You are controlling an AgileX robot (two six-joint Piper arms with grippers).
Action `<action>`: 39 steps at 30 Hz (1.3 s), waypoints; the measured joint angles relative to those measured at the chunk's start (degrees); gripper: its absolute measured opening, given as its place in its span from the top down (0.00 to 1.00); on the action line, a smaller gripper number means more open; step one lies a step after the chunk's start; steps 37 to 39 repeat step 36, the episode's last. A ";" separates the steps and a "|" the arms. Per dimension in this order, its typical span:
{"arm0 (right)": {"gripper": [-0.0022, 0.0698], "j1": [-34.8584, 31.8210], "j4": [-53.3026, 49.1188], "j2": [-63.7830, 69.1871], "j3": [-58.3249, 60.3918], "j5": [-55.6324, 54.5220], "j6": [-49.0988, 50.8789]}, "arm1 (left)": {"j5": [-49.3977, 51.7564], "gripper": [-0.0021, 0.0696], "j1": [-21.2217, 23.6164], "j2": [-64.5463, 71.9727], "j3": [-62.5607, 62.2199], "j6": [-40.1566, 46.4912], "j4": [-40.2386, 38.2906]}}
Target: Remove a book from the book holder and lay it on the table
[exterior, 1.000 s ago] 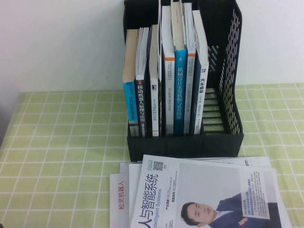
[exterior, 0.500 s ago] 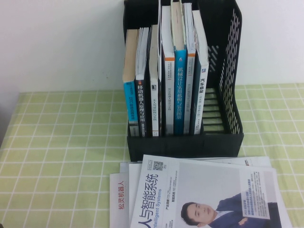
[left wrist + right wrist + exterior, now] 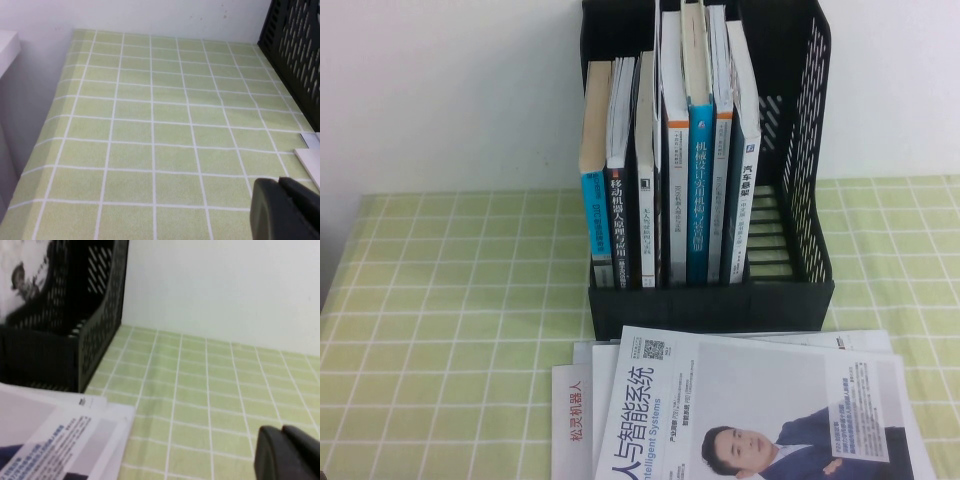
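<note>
1. White wall backs the table (image 3: pixel 440 300); its green checked cloth carries the holder (image 3: pixel 710 290) at the far edge, middle.
2. You see the book (image 3: pixel 750 410) lying flat at the near edge, just in front of the holder, on top of other magazines (image 3: pixel 570 410).
3. Nothing has shifted across the last second: book, holder and upright books (image 3: pixel 670 160) sit exactly as before.
4. Your right gripper (image 3: pixel 287 452) is clenched, empty, raised over bare cloth toward the right edge, beside the book.
5. Your left gripper (image 3: pixel 285 210) hangs over the left side; its fingers are closed.
6. Judged from this, your task looks finished and only your left arm parked.
</note>
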 joint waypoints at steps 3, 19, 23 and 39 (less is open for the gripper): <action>0.97 -2.02 -0.92 0.00 0.41 2.22 2.63 | 0.09 0.97 0.00 0.00 0.00 0.00 0.00; 0.97 -3.42 0.82 0.00 0.31 10.18 15.46 | 0.09 0.97 0.00 0.00 0.00 0.11 0.00; 0.97 -3.42 0.91 0.00 0.31 10.18 15.58 | 0.09 0.97 0.00 0.00 0.00 0.11 0.00; 0.97 -3.42 1.05 0.00 0.31 10.30 15.66 | 0.09 0.97 0.00 0.00 0.00 0.03 0.00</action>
